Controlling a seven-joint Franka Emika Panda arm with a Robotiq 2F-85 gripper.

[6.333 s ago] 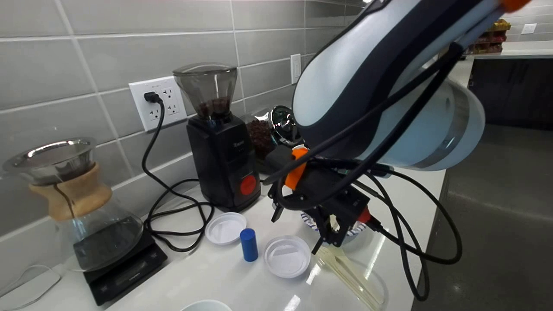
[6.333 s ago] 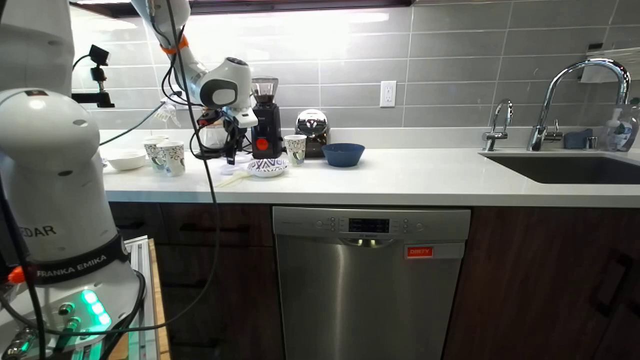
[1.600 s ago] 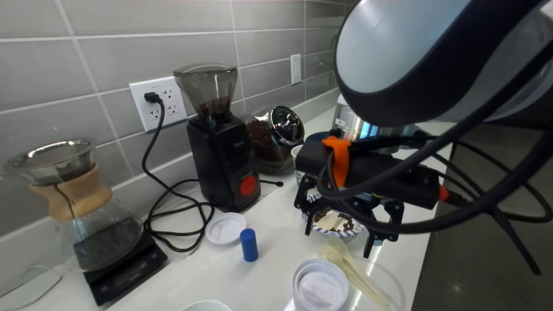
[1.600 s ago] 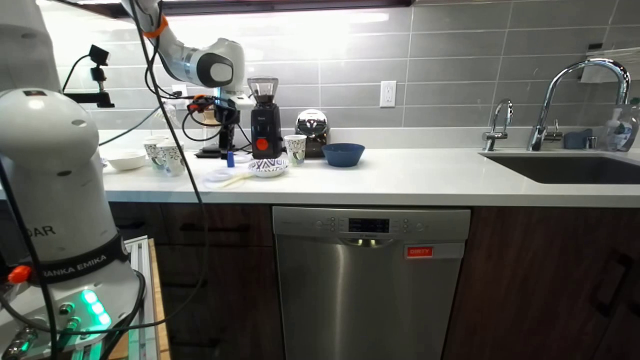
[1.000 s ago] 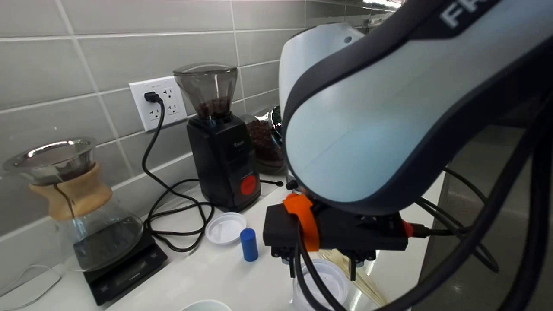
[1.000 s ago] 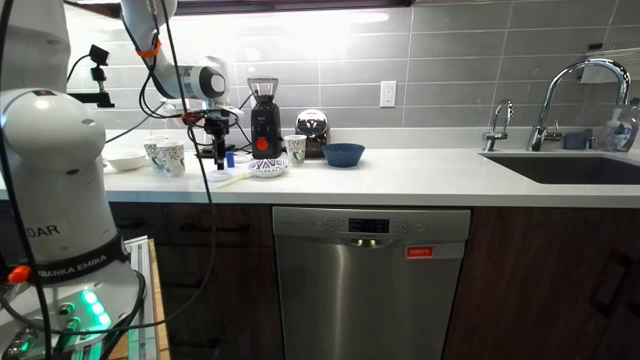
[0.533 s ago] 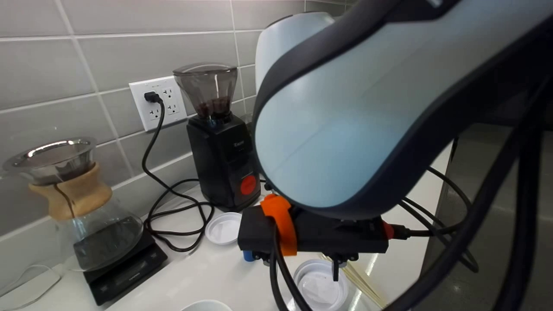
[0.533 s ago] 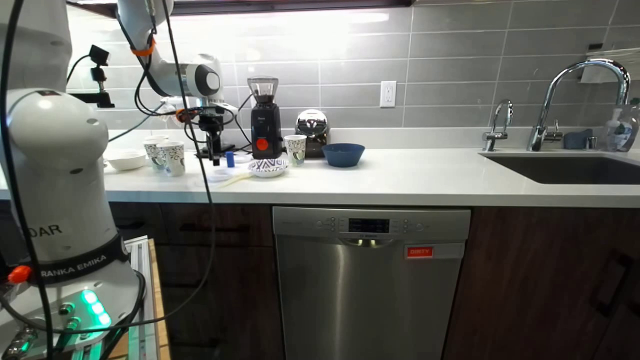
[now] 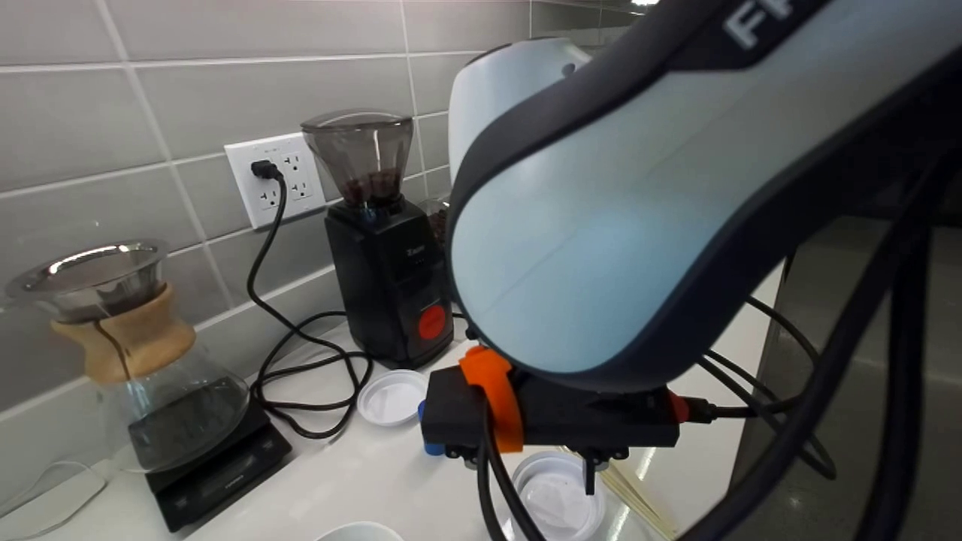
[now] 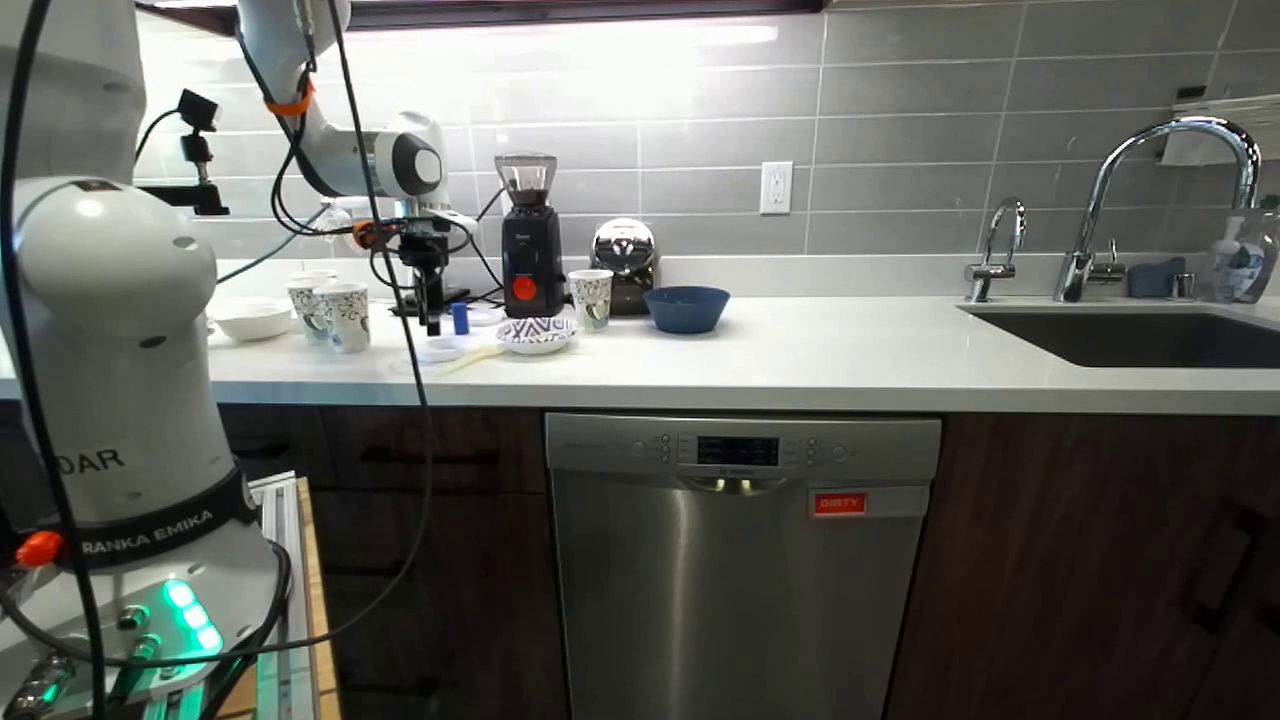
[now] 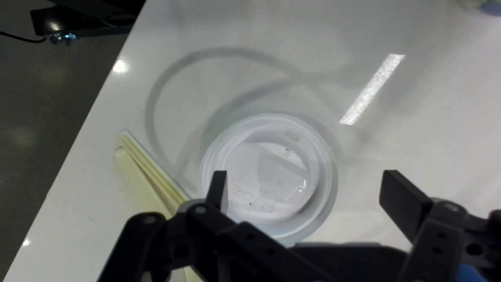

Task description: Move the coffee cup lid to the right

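Right up close in the wrist view, here's the black two-fingered gripper (image 11: 307,188), jaws parted wide and released. Just beneath it, the small, round, whitish plastic coffee cup lid (image 11: 270,176) lies flat on the glossy white countertop (image 11: 442,129). One fingertip (image 11: 217,188) overlaps the lid's left edge in this view; whether it touches, I can't tell. The opposite one stands over the counter, off the lid's right side. And look at that outline: a circle, equally long every way, so it's the oval sip slot (image 11: 292,135) that gives it a heading, toward the view's upper right, the slot's own long axis slanting down to the right. A smooth raised ring circles the pale, recessed centre, where embossed letters (image 11: 254,199) curve along the lower part. Just left of it, smooth, slim, cream-coloured cutlery (image 11: 150,170) lies aslant, partly hidden by the gripper. Over in an exterior view, a blue cylinder (image 9: 434,449) peeks from behind the gripper, and near that rests a plainer, opaque white shallow disc (image 9: 392,398). Farther back stands the boxy black coffee grinder (image 9: 387,278), its hopper (image 9: 361,150) smoky and see-through, with grey rectangular tiles (image 9: 263,90) behind.
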